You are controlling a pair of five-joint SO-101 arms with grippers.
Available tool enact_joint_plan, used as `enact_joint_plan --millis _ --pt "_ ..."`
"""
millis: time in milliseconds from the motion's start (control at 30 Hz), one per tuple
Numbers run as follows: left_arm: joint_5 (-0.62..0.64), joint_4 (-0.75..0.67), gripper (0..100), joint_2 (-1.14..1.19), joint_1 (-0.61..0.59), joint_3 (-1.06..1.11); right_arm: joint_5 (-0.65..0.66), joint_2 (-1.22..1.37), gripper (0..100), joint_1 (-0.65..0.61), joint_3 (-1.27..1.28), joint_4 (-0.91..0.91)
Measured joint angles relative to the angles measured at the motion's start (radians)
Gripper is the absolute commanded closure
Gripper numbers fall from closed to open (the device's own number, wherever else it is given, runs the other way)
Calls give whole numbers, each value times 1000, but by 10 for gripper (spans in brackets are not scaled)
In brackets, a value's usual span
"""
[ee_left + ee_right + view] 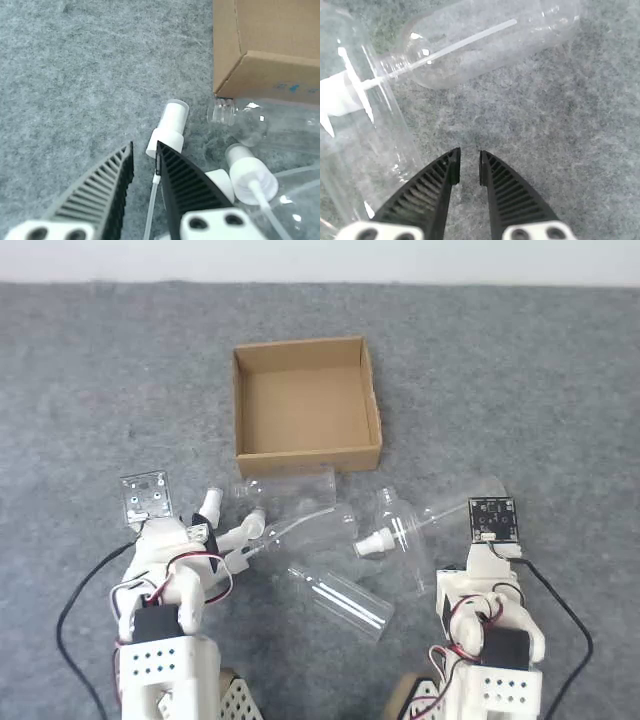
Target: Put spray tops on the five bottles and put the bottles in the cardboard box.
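- Table (520, 390): covered in grey felt.
- Cardboard box (308, 457): open side up, mid-table toward the far edge.
- Bottle by the box (290, 486) (240, 115): clear plastic, uncapped, lying on its side with its neck just beside the box's near left corner.
- Near bottle (340, 602): clear, lying on its side, closest to the table's near edge.
- Long bottle (485, 42): clear, lying on its side toward the right of the group, with a thin tube fed in through its neck.
- First spray top (170, 127) (210, 505): white, loose on the felt left of the bottles. Its tube trails back under the left claw.
- Second spray top (250, 172): white, loose, near the first.
- Third spray top (375, 540): white, lying among the bottles.
- Left claw (145, 150): jaws a narrow gap apart, gripping nothing. The tips are at the first spray top's collar.
- Right claw (469, 155): jaws a slim slit apart, nothing between them, low over the felt near the long bottle.
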Motion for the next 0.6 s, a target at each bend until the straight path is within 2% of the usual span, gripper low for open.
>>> enact_joint_plan --millis 267,600 --pt "0 0 927 0 0 0 0 0 969 0 0 0" --pt "0 0 927 0 0 0 0 0 969 -106 0 0"
